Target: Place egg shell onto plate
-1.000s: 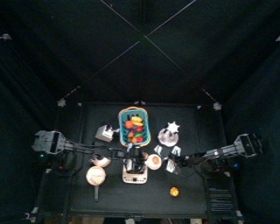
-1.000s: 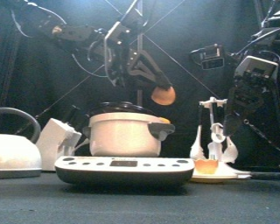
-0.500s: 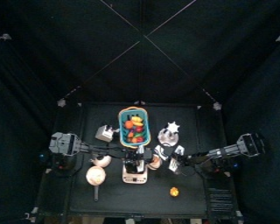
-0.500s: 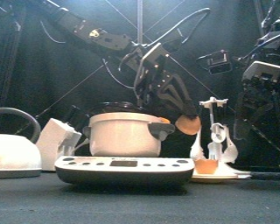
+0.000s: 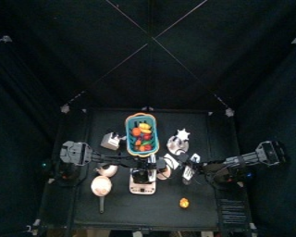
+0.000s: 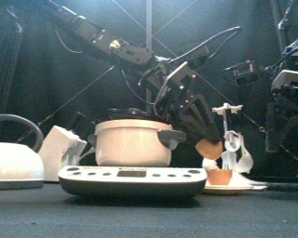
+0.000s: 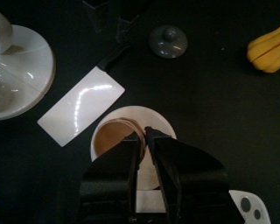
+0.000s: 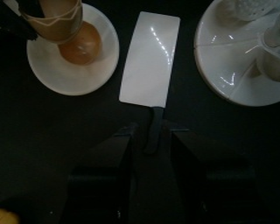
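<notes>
A: What's sitting on the table (image 5: 200,218)?
B: Centre: white induction hob carrying a pot. At 12 o'clock, green fruit basket (image 5: 141,132). At 9, kettle (image 6: 12,160). At 3, cream plate (image 8: 70,54), then a cleaver (image 8: 150,59) flat beside it.
A: Front edge?
B: Small orange thing (image 5: 184,201) at 5.
</notes>
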Controlling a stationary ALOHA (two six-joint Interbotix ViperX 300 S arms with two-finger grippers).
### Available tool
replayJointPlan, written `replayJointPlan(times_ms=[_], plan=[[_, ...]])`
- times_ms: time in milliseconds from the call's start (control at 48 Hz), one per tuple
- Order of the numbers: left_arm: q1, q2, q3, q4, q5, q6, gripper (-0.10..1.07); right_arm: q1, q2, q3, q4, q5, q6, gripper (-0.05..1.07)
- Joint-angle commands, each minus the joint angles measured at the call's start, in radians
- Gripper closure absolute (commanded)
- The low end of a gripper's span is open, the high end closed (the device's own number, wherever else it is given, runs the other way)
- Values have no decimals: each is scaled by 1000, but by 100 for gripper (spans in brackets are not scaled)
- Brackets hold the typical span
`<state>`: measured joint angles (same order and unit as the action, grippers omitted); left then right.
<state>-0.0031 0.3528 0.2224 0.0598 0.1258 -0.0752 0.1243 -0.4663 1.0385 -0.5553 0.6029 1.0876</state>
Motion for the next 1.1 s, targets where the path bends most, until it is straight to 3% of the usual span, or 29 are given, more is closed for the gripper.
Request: replayJointPlan(times_ms=[0,292,667,1083], plan=[[6,-9,-32,-2,-3,-2,39,-8,-23,-2,3,8,0,33],[6,2,-34,-2,-3,-2,39,-20,-69,18,21,92,0,33],[9,17,-40,-2,-9,0,38,-20,-86,21,20,95,2,33],[11,15,-44,-2,-3,0,23,-20,-84,21,21,89,2,33]])
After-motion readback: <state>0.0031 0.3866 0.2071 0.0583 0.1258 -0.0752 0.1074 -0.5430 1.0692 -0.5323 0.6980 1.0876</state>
